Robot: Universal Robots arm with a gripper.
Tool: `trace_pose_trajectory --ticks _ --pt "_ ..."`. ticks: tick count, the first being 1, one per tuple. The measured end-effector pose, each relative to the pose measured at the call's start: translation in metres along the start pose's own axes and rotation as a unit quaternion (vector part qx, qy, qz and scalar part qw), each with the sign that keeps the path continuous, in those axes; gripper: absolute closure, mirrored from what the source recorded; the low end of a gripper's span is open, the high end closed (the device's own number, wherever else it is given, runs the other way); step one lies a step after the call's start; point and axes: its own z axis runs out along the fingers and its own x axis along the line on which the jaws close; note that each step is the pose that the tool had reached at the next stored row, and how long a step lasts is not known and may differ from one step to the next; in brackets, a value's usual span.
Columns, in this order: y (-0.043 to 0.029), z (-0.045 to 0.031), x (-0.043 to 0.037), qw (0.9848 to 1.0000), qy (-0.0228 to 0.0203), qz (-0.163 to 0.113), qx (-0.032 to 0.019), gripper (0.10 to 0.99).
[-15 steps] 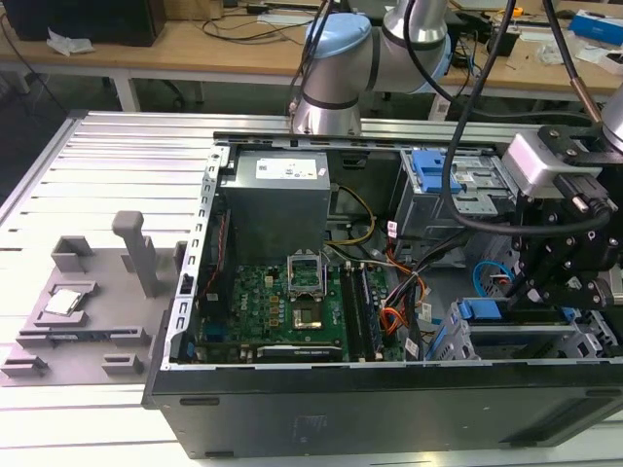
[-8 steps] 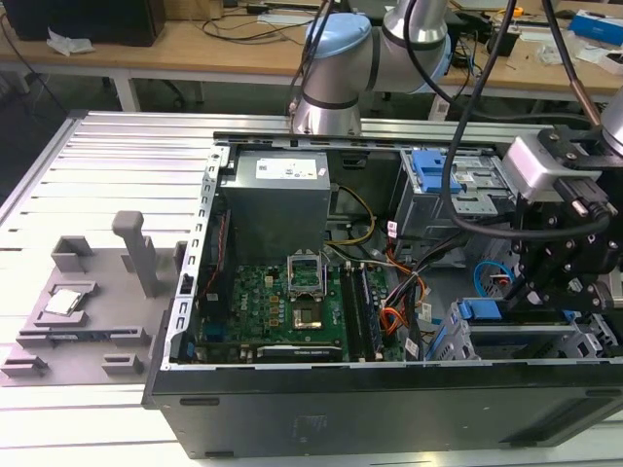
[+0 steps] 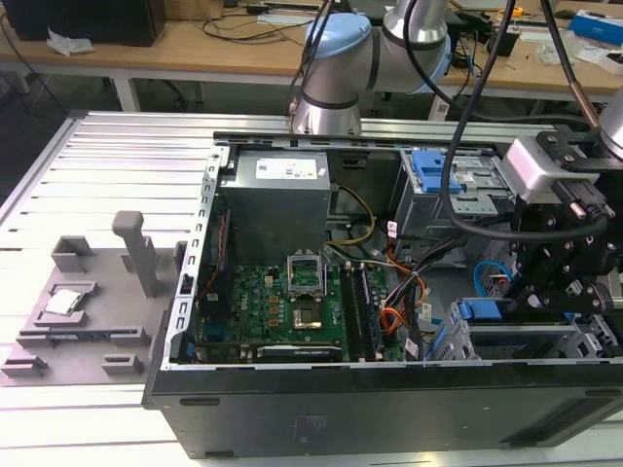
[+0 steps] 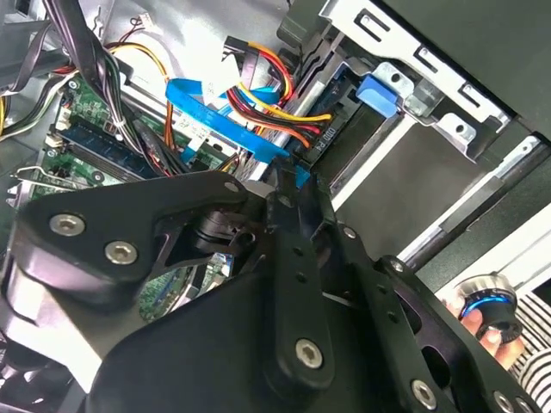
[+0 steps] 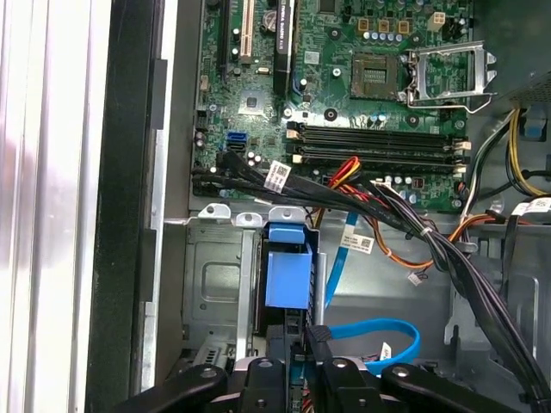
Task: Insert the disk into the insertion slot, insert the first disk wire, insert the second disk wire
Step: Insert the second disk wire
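Judging from how things lie, the disk [image 3: 521, 341] already sits inside the insertion slot [image 3: 443, 342], the low perforated cage at the exterior view's lower right, with its blue carrier tab [image 5: 288, 274] showing at the cage mouth in the first wrist view. The gripper [image 4: 288, 182] hangs just behind that cage, and its fingers look slightly open beside the plug end of the blue flat wire [image 4: 215, 107], whose ribbon loops away over the motherboard [image 5: 344, 95] side. Just beside it, the black plug [image 4: 315, 138] of the red, yellow and orange power wire [image 4: 267, 82] rests against the drive's rear edge; whether it is fully seated I cannot tell. The blue flat wire is likely light and springy, soft along the ribbon but stiff at the small plastic plug, so the plug body is the sound place to hold it. Pinching the ribbon would let the end flop. Its contacts are probably delicate, and a tilted push could bend them, so it wants to meet the socket squarely. The disk itself is likely dense and rigid, best handled by its carrier edges.
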Motion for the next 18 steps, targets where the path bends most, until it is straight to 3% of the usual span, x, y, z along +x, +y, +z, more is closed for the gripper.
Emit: trace_pose_trajectory --ticks 2,7,9,10,13,18 --pt "0.0002 -0.0034 0.0000 1.0000 -0.0002 0.000 0.0000 0.851" --pt "0.0012 -0.0274 -0.0001 1.0000 0.0000 0.000 0.0001 0.851" --pt "0.0013 -0.0299 -0.0003 1.0000 0.0000 0.000 0.0002 0.851" --pt "0.0015 -0.0338 -0.0003 1.0000 0.0000 0.000 0.0003 0.980" --pt "0.0019 -0.0411 -0.0004 1.0000 0.0001 0.000 0.0004 0.980" --pt "0.0020 -0.0425 -0.0004 1.0000 0.0000 0.000 0.0004 0.980"
